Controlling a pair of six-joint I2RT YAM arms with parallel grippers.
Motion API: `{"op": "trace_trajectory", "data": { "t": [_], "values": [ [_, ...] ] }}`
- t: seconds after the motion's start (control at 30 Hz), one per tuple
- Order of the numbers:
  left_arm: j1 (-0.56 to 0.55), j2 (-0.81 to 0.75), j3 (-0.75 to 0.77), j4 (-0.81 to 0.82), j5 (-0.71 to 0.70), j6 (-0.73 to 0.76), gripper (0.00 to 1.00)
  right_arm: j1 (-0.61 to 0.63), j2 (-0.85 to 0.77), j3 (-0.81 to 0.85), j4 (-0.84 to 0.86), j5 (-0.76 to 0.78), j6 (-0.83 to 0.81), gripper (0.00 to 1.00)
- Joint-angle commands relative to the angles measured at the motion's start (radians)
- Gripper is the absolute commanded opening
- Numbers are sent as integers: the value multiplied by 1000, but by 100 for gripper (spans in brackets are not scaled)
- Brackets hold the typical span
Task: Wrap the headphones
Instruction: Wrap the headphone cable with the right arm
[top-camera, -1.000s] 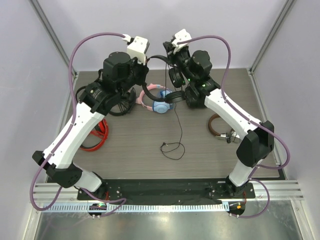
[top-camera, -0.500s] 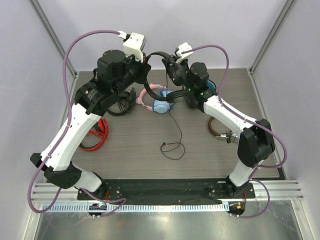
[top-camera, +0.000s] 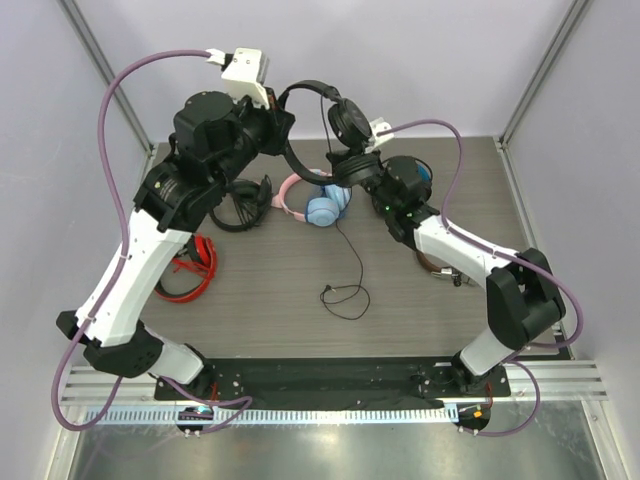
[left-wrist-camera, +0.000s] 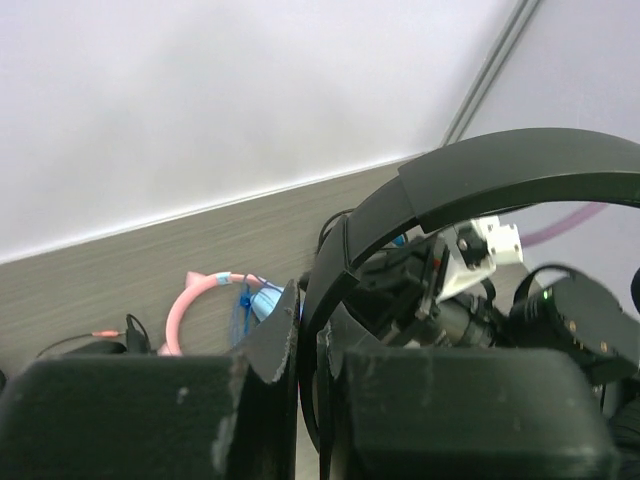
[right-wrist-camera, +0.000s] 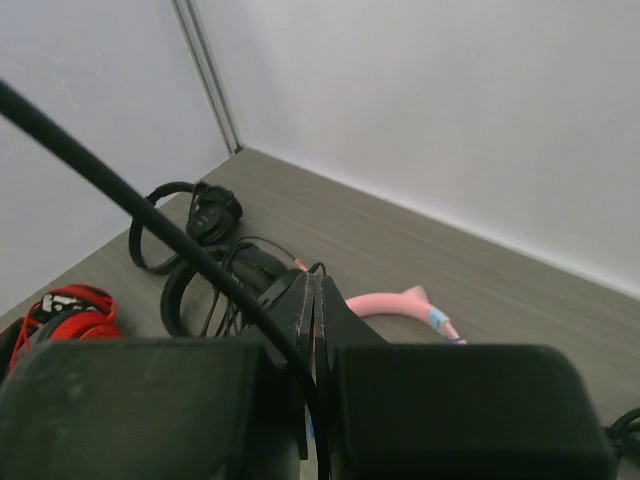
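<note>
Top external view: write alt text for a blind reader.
Two robot arms hold slim black headphones above a table: the left gripper clamps the headband, the right gripper pinches the cable, which trails down onto it. Pink-and-blue headphones lie there too.

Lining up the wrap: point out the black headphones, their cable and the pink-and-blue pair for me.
the headphones (top-camera: 347, 121): top external view, on the round earcup raised between the arms.
cable (top-camera: 325, 291): top external view, on its loose plug end.
pink-and-blue pair (top-camera: 322, 210): top external view, on the blue earcup.
</note>
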Motion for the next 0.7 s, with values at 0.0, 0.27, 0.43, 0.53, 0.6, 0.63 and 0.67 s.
{"op": "trace_trajectory", "data": {
  "t": [0.0, 0.27, 0.43, 0.53, 0.6, 0.63, 0.67],
  "values": [
    [0, 0, 32, 47, -40, -113, 0, 3, -75, -68, 137, 3, 95, 5],
    [-2, 9, 23, 66, -94, -174, 0, 33, -104, -173, 162, -9, 169, 4],
    [-2, 11, 26, 72, -158, -174, 0, 80, -125, -220, 156, 28, 174, 4],
    [-2, 17, 26, 67, -227, -176, 0, 120, -151, -243, 117, 87, 169, 1],
    [-2, 20, 26, 63, -266, -176, 0, 152, -173, -256, 81, 127, 139, 1],
    [-2, 22, 28, 60, -301, -173, 0, 169, -186, -263, 55, 178, 125, 1],
    [-2, 28, 35, 51, -318, -173, 0, 212, -217, -286, 44, 242, 103, 1]
  ]
}}
